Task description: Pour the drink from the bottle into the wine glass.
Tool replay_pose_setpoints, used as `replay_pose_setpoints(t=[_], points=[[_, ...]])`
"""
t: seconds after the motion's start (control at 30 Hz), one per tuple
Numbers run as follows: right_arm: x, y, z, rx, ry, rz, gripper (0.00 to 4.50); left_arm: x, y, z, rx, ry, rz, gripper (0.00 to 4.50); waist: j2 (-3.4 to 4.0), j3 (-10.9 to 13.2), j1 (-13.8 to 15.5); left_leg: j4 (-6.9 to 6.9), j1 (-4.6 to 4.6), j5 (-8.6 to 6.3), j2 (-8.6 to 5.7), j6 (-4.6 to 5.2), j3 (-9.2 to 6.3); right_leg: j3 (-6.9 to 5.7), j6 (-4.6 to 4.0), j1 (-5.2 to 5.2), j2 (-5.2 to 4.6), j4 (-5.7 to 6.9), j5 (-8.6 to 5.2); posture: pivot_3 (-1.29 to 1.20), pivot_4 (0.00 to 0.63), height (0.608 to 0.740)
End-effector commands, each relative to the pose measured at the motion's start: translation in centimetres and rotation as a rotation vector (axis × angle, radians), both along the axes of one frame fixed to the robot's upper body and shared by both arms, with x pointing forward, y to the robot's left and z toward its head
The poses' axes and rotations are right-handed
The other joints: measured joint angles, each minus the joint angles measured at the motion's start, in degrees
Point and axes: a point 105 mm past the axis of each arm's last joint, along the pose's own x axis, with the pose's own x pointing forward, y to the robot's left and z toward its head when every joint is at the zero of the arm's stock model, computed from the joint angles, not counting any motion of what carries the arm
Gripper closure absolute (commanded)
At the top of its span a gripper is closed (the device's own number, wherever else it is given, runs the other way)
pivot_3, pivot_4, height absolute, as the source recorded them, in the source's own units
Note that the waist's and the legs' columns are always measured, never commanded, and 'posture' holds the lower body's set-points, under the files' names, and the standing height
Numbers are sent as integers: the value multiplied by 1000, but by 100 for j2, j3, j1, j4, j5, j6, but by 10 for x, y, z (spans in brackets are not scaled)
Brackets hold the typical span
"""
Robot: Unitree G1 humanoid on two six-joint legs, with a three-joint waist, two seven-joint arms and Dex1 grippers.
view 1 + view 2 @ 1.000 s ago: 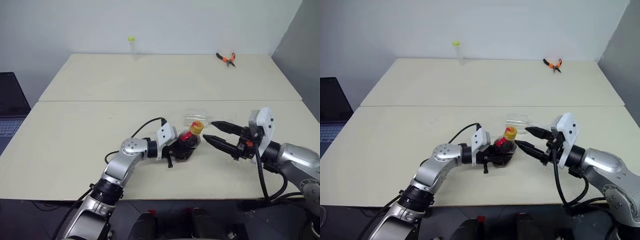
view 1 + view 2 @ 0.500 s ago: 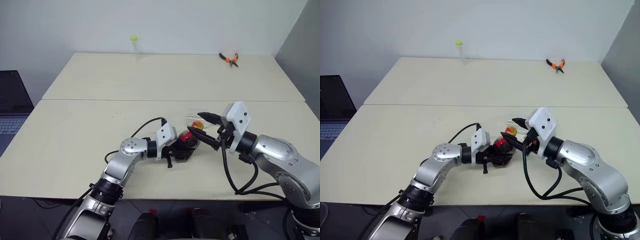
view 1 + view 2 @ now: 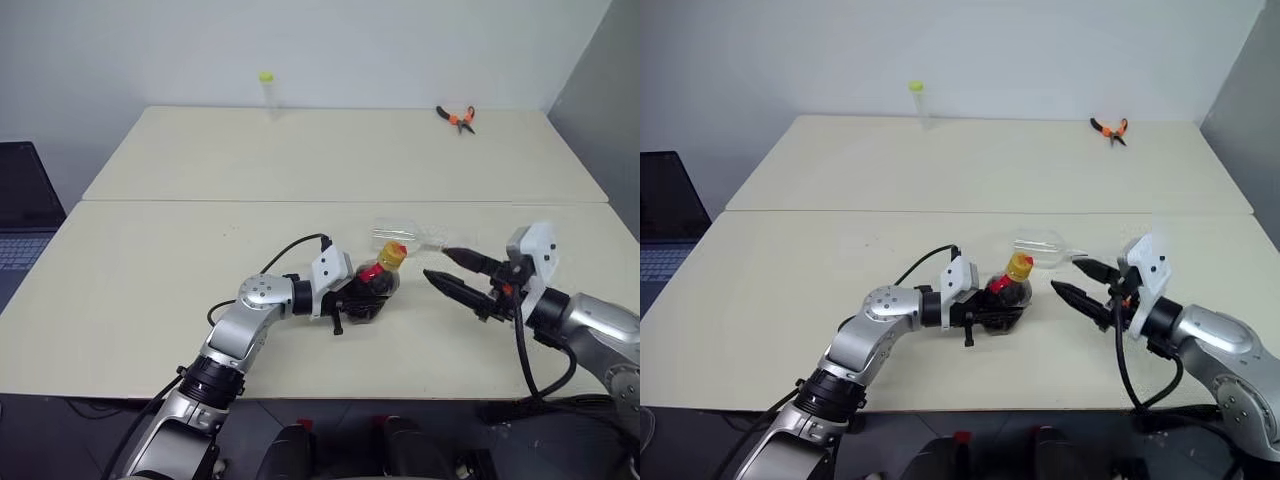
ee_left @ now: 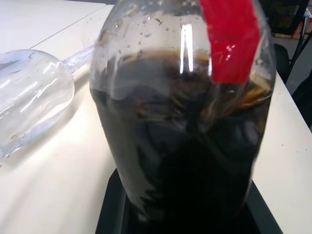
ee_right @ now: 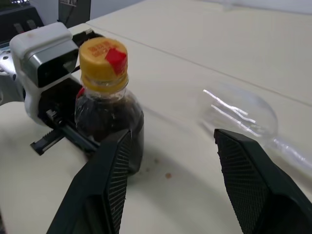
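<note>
My left gripper (image 3: 352, 300) is clamped on the bottle (image 3: 378, 283), upright near the front of the table (image 3: 150, 260). Bottle: squat, clear, yellow cap (image 5: 103, 56) with a red tag, red band. Drink (image 4: 185, 161) dark brown, filling the body to the shoulder. Glass (image 3: 405, 235) lies on its side just behind the bottle, apart from it. My right gripper (image 3: 450, 272) hangs to the bottle's right, jaws apart, holding nothing. Left wrist view shows droplets inside the bottle above the liquid; head views add pliers (image 3: 453, 117) and a tube (image 3: 265, 88) at the far edge.
</note>
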Motion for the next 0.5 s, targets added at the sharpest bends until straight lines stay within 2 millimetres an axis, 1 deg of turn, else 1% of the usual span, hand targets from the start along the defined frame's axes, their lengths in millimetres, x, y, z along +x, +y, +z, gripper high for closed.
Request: replay_pose_setpoints(t=[0.03, 0.17, 0.27, 0.4, 0.5], points=[[-6, 13, 22, 48, -65, 62, 1618, -2, -4, 16, -35, -63, -27, 3727, 0, 0, -2, -1, 0, 0, 1, 0, -1, -1, 0, 0, 1, 0, 0, 0, 150, 740], [3, 29, 31, 116, -82, 44, 1618, -3, -4, 16, -34, -62, -30, 3727, 0, 0, -2, 0, -1, 0, 2, 0, -2, -1, 0, 0, 3, -1, 0, 0, 150, 740], [9, 39, 29, 135, -73, 29, 1618, -3, -4, 15, -32, -62, -32, 3727, 0, 0, 8, 0, -3, 0, 1, 0, -5, -4, 0, 0, 1, -3, 0, 0, 150, 740], [10, 47, 26, 146, -58, 38, 1618, -3, -5, 15, -31, -62, -35, 3728, 0, 0, 17, 1, -5, 0, -2, 0, -5, -4, 0, 0, -3, -4, 0, 0, 150, 740], [9, 49, 26, 156, -52, 48, 1618, -3, -4, 16, -31, -61, -33, 3728, 0, 0, 17, 1, -4, 0, -2, 0, -6, -4, 0, 0, -3, -4, 0, 0, 150, 740]])
